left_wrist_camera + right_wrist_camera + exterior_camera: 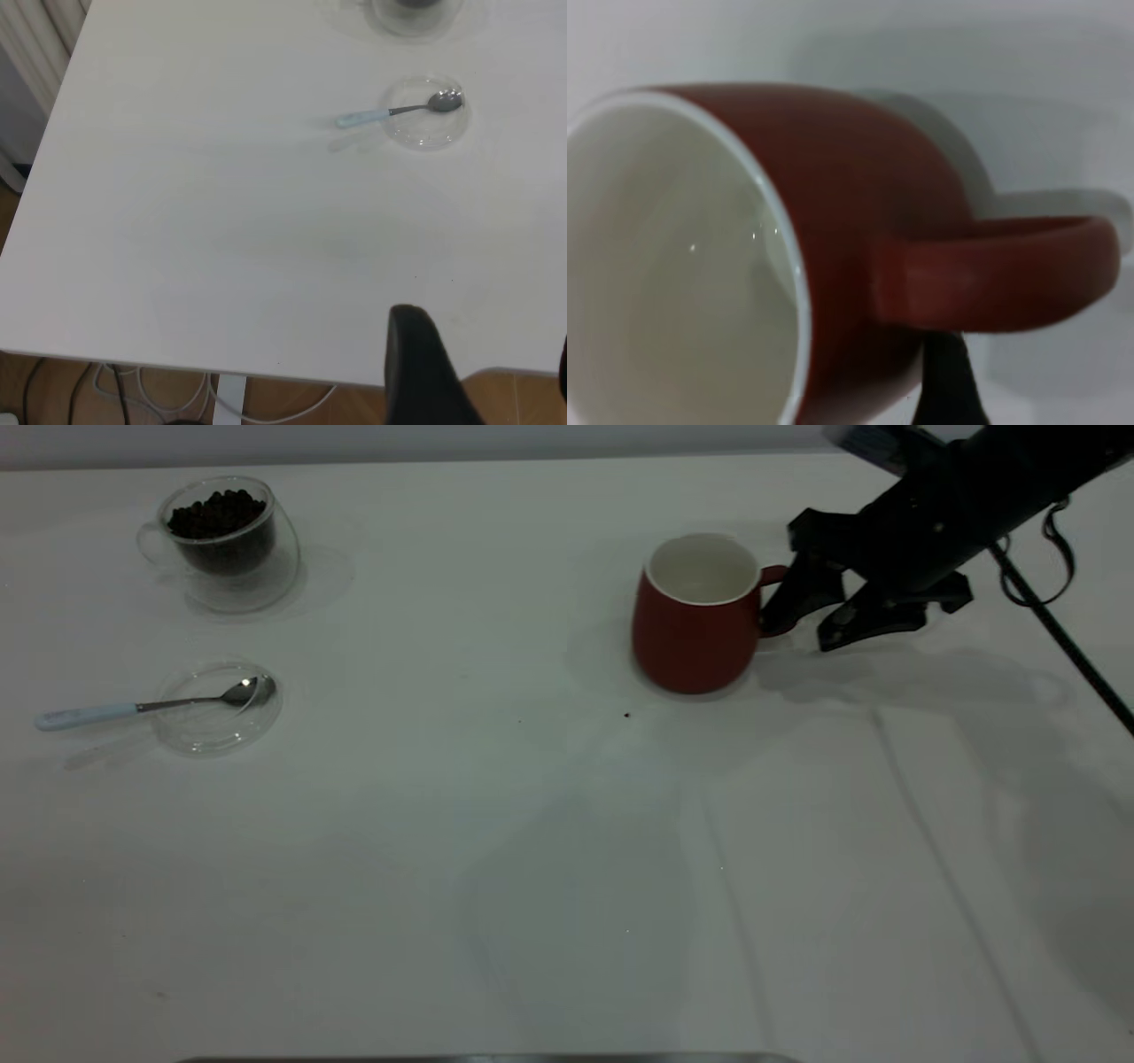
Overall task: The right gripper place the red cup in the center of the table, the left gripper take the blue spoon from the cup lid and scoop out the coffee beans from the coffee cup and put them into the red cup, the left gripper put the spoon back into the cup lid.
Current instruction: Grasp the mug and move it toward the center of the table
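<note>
Right pincer [802,624] sits spread at the handle of the red cup [695,615], upper right of centre, not clamped. Get one finger through the loop, then close squarely. Lots of bare surface [532,850] toward frame centre; slide low. Left pincer [478,372] parked off the surface edge, spread apart.

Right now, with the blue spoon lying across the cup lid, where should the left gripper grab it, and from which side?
Probably by the pale blue handle of the blue spoon, from above, fingers closing across its width. The handle sticks out past the cup lid on the side away from the red cup, over bare table, while the metal bowl rests inside the lid. The coffee cup stands apart behind it.
</note>
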